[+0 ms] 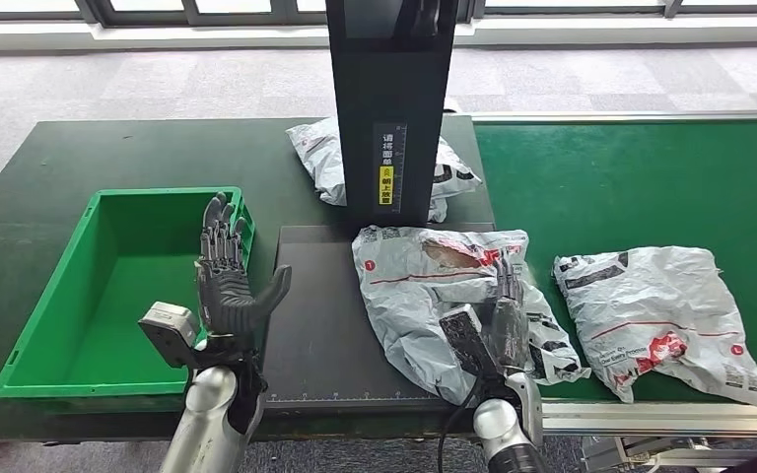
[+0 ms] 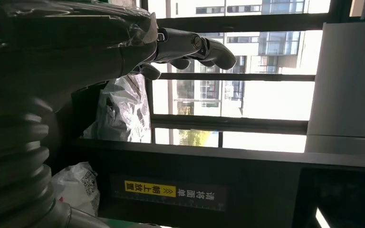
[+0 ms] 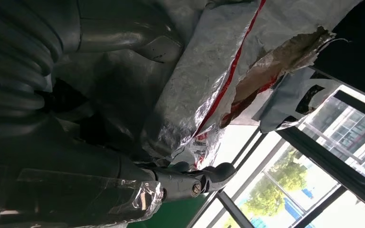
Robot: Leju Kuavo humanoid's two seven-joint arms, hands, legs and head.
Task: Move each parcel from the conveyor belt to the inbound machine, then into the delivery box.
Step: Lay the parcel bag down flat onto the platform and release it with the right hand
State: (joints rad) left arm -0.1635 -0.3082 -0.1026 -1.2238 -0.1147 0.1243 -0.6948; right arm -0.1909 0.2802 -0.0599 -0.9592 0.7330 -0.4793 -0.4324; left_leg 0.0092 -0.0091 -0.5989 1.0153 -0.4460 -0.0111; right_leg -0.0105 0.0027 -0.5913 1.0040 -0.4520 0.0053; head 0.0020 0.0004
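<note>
A crumpled grey parcel [image 1: 424,276] with red stripes lies half on the black plate [image 1: 315,335] of the inbound machine and half on the green conveyor belt [image 1: 631,187]. My right hand [image 1: 505,320] rests open on its near right part; in the right wrist view the thumb [image 3: 123,38] and dark fingers [image 3: 195,178] lie open against the foil-lined parcel [image 3: 209,71]. My left hand [image 1: 227,281] is raised with fingers spread and empty, between the green delivery box [image 1: 158,193] and the plate. A second parcel [image 1: 660,315] lies on the belt to the right.
The machine's black column [image 1: 389,108] with a yellow label stands behind the plate. A third parcel [image 1: 320,153] lies behind the column, also seen past my left hand [image 2: 190,47] as a pale parcel [image 2: 121,111]. Windows run along the far wall.
</note>
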